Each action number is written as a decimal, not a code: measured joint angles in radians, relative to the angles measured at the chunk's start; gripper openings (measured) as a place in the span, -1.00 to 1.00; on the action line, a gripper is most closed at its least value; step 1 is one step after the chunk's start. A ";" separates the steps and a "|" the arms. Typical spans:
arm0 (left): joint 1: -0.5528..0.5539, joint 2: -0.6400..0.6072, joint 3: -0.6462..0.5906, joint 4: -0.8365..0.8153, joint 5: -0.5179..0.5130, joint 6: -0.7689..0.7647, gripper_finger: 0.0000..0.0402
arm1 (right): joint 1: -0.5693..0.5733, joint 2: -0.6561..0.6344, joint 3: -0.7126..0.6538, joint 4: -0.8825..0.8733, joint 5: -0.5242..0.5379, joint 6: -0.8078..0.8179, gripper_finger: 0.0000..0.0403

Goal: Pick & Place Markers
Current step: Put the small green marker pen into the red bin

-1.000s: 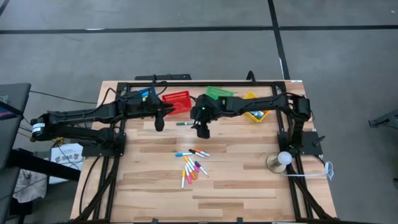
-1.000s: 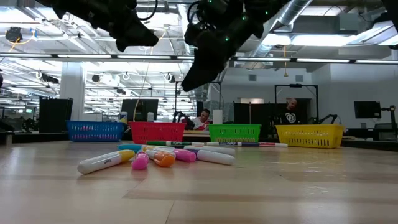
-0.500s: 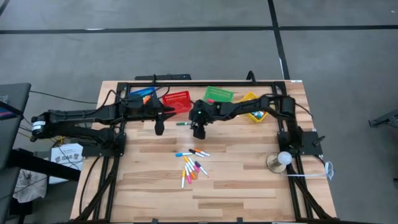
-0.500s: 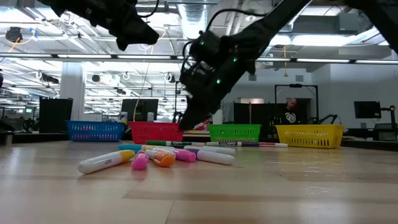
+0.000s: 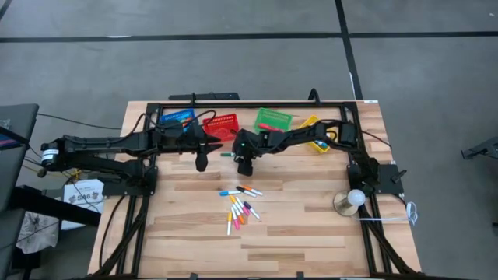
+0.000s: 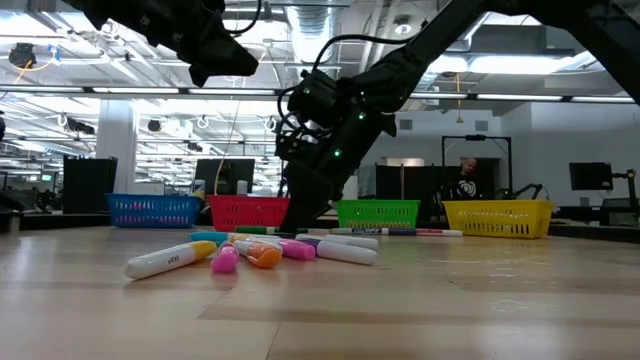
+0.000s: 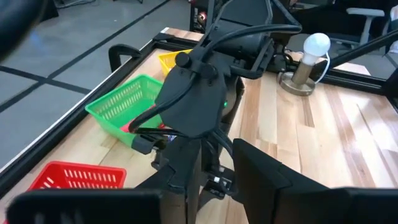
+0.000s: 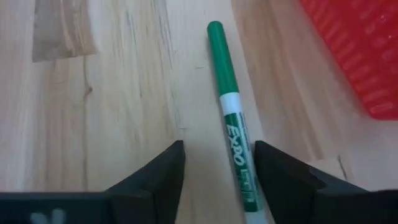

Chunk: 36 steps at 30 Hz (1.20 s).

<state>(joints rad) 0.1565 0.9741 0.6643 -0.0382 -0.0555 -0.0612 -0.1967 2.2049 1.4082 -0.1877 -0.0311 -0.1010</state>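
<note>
A green Expo marker (image 8: 231, 124) lies flat on the wooden desk (image 5: 311, 225) near its back edge, just beside a red mesh basket (image 8: 357, 50). The right gripper (image 8: 219, 165) hangs low over it, fingers apart, marker between them but untouched. The left gripper (image 5: 201, 162) hovers nearby; whether it is parted or closed I cannot tell.

A green marker (image 8: 231, 118) with white writing lies on light wood (image 8: 106, 124); a red basket (image 8: 360, 50) sits upper right.

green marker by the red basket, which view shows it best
The right wrist view: the green marker lies flat between the right gripper's open fingers. The high view shows only its tip; the low view a sliver; the left wrist view nothing.
</note>
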 joint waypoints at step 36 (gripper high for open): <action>0.001 -0.036 -0.001 -0.009 0.010 0.012 -0.54 | 0.061 -0.182 0.111 -0.220 -0.026 0.014 -0.94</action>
<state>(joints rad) 0.1571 0.9380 0.6632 -0.0469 -0.0451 -0.0493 -0.1357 2.0231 1.5196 -0.4078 -0.0566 -0.0872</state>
